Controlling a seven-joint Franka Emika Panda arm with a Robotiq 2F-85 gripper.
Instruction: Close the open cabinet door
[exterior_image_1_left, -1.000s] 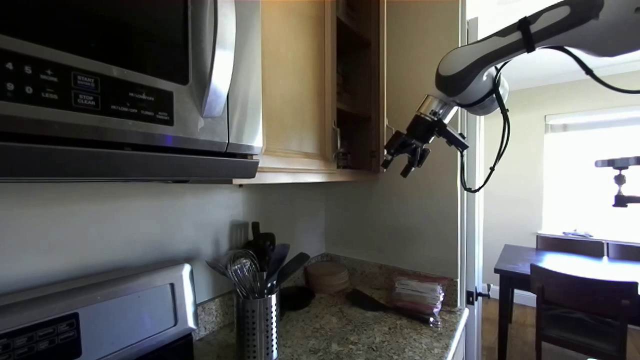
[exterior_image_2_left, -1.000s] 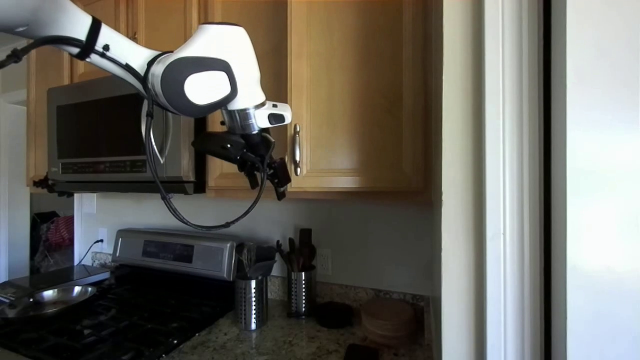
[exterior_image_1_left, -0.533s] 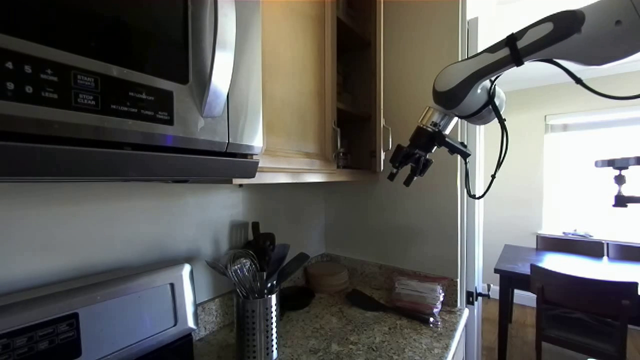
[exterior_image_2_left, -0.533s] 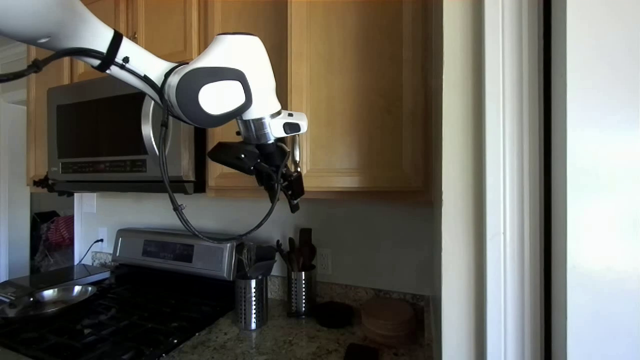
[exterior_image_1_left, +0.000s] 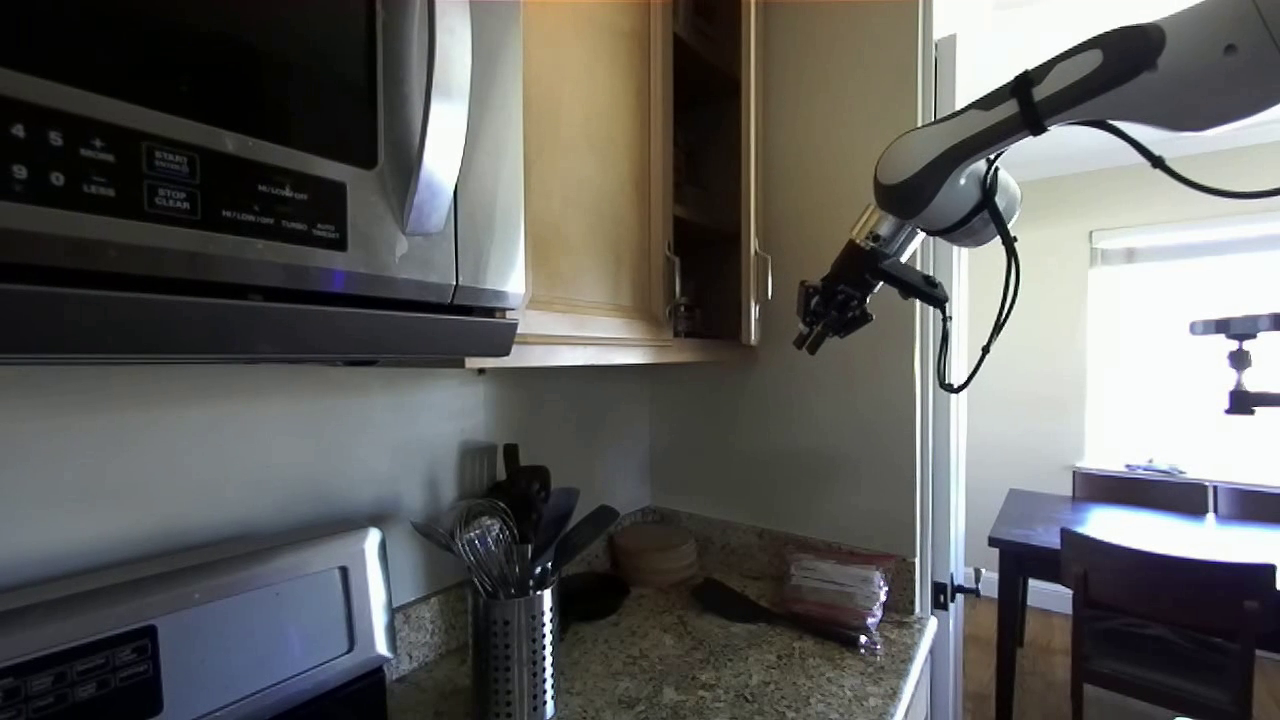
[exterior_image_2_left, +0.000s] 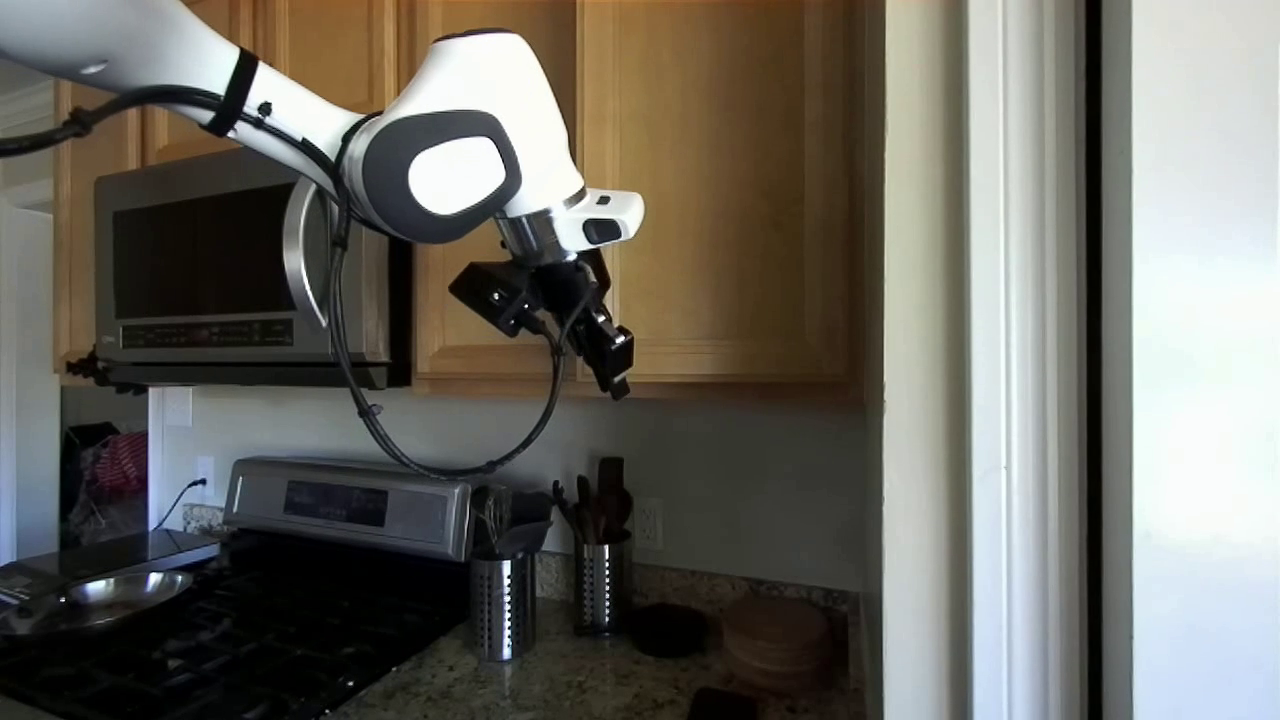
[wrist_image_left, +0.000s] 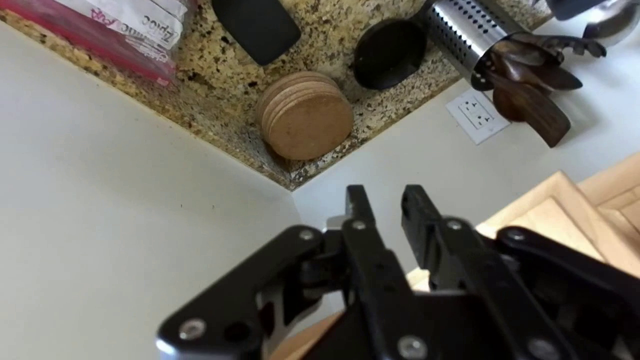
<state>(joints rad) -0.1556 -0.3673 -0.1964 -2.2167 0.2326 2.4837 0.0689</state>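
The cabinet door, a light maple panel, stands open. Its free edge (exterior_image_1_left: 751, 170) is seen nearly edge-on in an exterior view, with the slim metal handle (exterior_image_1_left: 764, 276) on its outer side. Another exterior view shows the door's broad face (exterior_image_2_left: 720, 200); there the arm and gripper cover its handle. My gripper (exterior_image_1_left: 808, 344) hangs to the right of the handle and slightly lower, apart from the door in that view. In the wrist view the gripper (wrist_image_left: 384, 200) has a narrow gap between its fingers and holds nothing.
The matching door (exterior_image_1_left: 595, 170) sits left of the dark cabinet opening (exterior_image_1_left: 708, 180). A steel microwave (exterior_image_1_left: 490, 150) is further left. Below are the granite counter (exterior_image_1_left: 680, 670), a utensil holder (exterior_image_1_left: 515, 650) and a bag of Ziploc packs (exterior_image_1_left: 835, 590). A side wall (exterior_image_1_left: 840, 450) stands right of the cabinet.
The gripper's fingers have drawn much closer together. The gripper has moved slightly right and away from the door in an exterior view. The door's free edge and handle have shifted a little left there.
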